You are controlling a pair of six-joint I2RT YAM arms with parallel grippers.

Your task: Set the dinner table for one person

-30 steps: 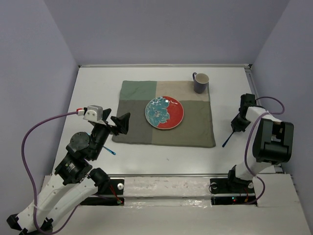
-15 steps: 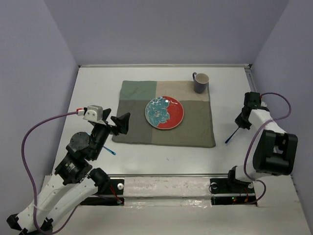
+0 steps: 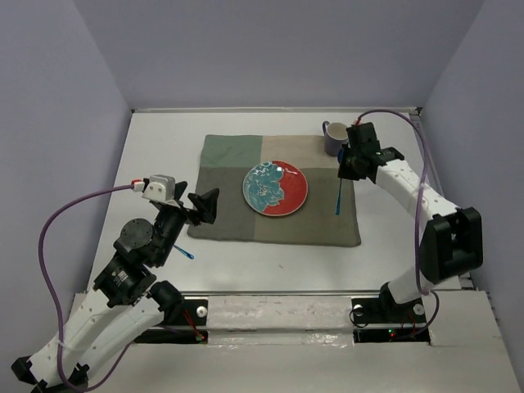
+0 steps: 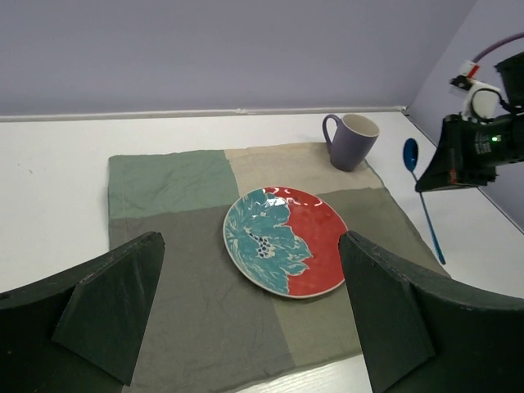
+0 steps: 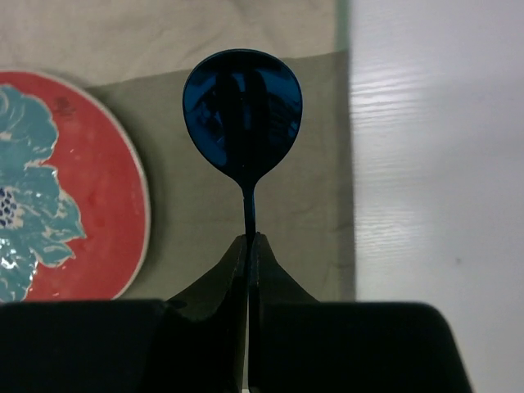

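The white dinner table (image 3: 164, 147) carries a green-and-beige cloth mat (image 3: 229, 217). A red and teal plate (image 3: 275, 189) sits at the mat's middle, and a purple mug (image 3: 336, 137) at its far right corner. My right gripper (image 3: 352, 160) is shut on a blue spoon (image 3: 339, 196) and holds it over the mat's right side, between the plate and the mat's edge. In the right wrist view the spoon's bowl (image 5: 242, 115) sticks out past the shut gripper (image 5: 248, 239). My left gripper (image 3: 203, 206) is open and empty at the mat's left edge, also seen in its wrist view (image 4: 250, 241).
Another blue utensil (image 3: 187, 254) lies on the table beside the left arm, partly hidden under it. Grey walls close the table at the back and sides. In the left wrist view the plate (image 4: 285, 240), the mug (image 4: 354, 141) and the spoon (image 4: 422, 196) all show.
My right arm has swung from the table's right edge to over the mat's right side, carrying the blue spoon. The left arm has not moved.
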